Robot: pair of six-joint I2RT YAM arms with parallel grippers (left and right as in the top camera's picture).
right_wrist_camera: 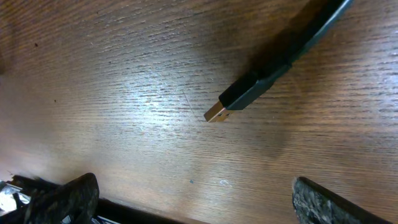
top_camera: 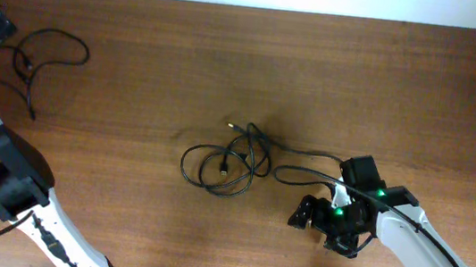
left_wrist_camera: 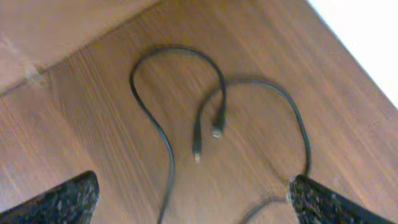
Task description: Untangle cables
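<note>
Knotted black cables (top_camera: 224, 162) lie mid-table (top_camera: 120, 219), with bare wood all round. A loose cable (left_wrist_camera: 177, 48) loops near the far left edge below the left gripper (left_wrist_camera: 194, 183), fingers apart. The right gripper (right_wrist_camera: 193, 186), fingers apart, hovers over a USB plug (right_wrist_camera: 216, 113).

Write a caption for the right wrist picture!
Close-up: gold-tipped plug of a thin black cable against the brown wooden table.
</note>
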